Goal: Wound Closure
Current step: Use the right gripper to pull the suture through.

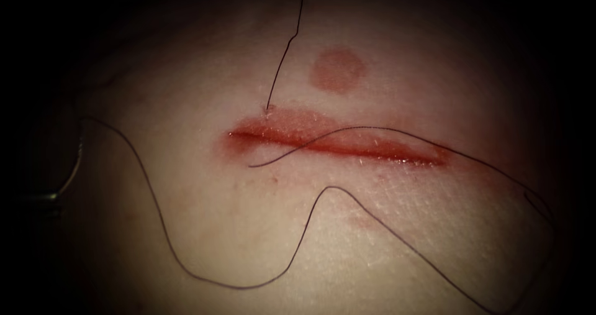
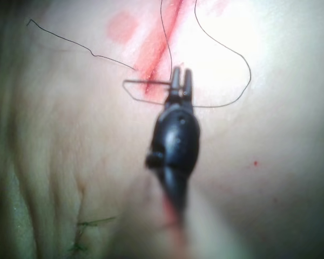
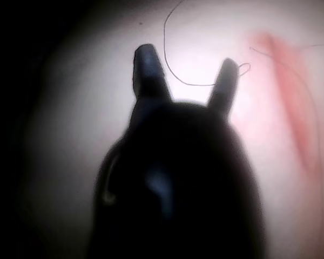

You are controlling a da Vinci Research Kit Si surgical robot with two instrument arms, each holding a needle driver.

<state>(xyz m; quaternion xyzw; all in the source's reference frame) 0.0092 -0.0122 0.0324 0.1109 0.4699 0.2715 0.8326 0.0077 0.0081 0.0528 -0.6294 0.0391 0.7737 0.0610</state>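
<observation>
Tissue (image 1: 186, 228) edge: needle (image 2: 143, 89) in left tool (image 2: 181, 81).

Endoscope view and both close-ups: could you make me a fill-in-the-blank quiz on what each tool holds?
The left tool grips the ___ near one end.
The right tool has its jaws ___ and holds nothing.
The needle sits ___ of the cut, outside the tissue.
Missing words: needle; open; left.
</observation>
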